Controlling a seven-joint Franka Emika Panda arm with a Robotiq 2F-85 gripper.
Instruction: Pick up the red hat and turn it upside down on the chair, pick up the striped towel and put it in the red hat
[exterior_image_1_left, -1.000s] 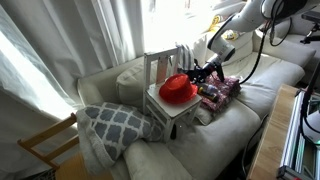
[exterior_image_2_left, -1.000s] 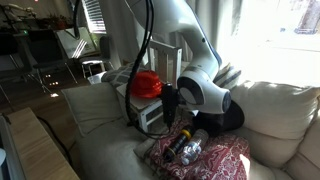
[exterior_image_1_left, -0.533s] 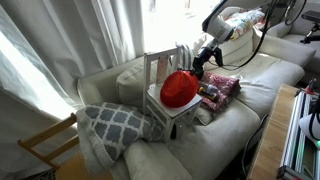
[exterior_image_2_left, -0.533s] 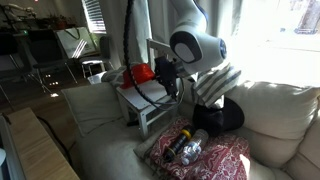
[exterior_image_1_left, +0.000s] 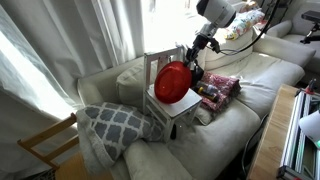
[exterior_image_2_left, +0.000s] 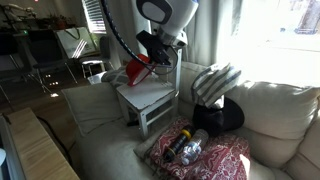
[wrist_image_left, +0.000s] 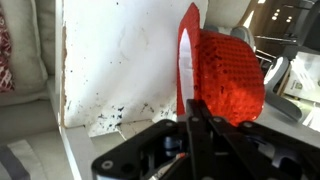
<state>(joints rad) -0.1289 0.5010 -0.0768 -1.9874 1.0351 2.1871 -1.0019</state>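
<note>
My gripper (exterior_image_1_left: 194, 58) is shut on the brim of the red hat (exterior_image_1_left: 172, 81) and holds it tipped on edge above the seat of the small white chair (exterior_image_1_left: 172, 113). The hat also shows in an exterior view (exterior_image_2_left: 138, 70) under the gripper (exterior_image_2_left: 151, 58), above the chair (exterior_image_2_left: 147, 101). In the wrist view the hat (wrist_image_left: 226, 70) stands edge-on in the shut fingers (wrist_image_left: 190, 112), with the chair seat (wrist_image_left: 110, 70) behind it. The striped towel (exterior_image_2_left: 215, 81) lies on the sofa back, apart from the gripper.
The chair stands on a beige sofa (exterior_image_1_left: 225, 125). A red patterned cloth with small items (exterior_image_2_left: 196, 153) lies beside it, also seen in an exterior view (exterior_image_1_left: 218, 90). A black object (exterior_image_2_left: 226, 116) sits under the towel. A grey patterned pillow (exterior_image_1_left: 110, 122) and a wooden chair (exterior_image_1_left: 45, 146) are near.
The gripper has risen with the red hat, lifting it off the chair seat and tipping it from flat onto its edge.
</note>
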